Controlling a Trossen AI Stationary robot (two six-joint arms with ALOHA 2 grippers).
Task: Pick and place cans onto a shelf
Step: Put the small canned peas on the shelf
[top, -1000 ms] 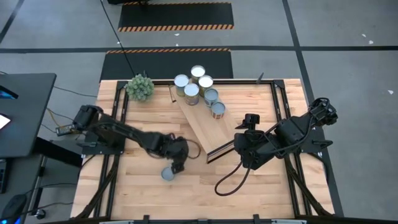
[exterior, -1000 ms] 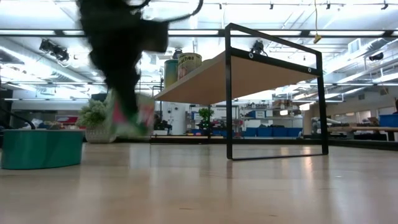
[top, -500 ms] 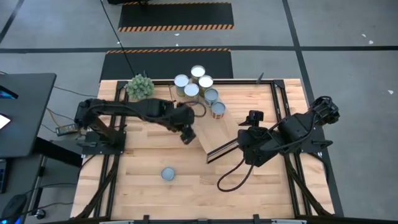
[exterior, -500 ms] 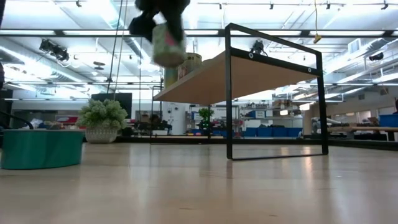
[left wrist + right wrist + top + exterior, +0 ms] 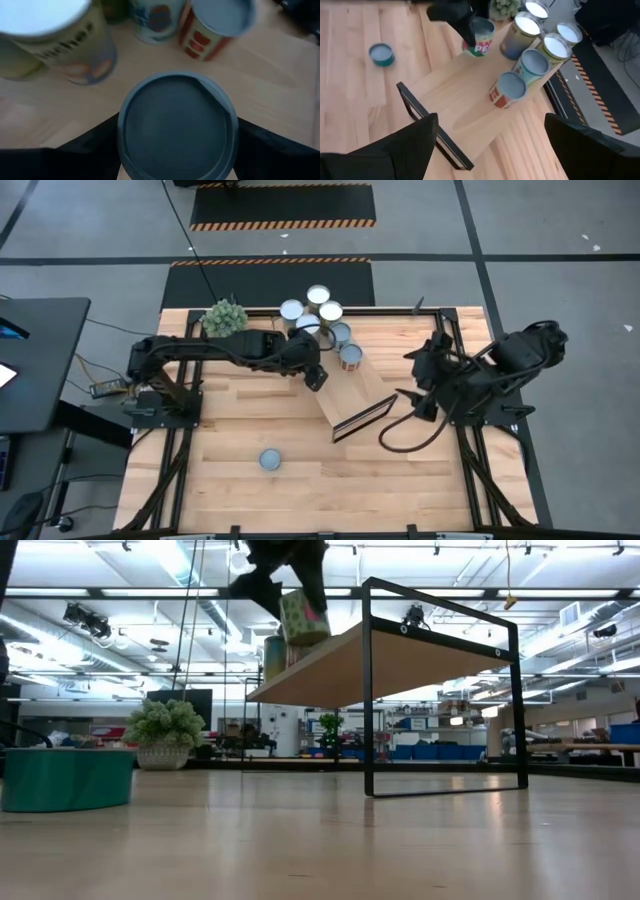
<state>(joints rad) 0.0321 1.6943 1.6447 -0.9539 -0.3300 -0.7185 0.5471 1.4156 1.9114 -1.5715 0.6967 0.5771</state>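
Your left gripper point(image 5: 316, 373) grasps a can point(image 5: 303, 618) just above the shelf point(image 5: 345, 388), beside the cans point(image 5: 322, 315) at its far end; your right gripper point(image 5: 428, 376) waits released.

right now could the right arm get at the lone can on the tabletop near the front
Probably yes. The right gripper hangs open and empty beside the shelf, and the lone can stands on bare tabletop with nothing around it. The left gripper is busy holding another can above the shelf.

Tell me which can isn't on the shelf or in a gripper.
The lone teal can on the bare tabletop. The rest cluster on the shelf, bar one in the left gripper.
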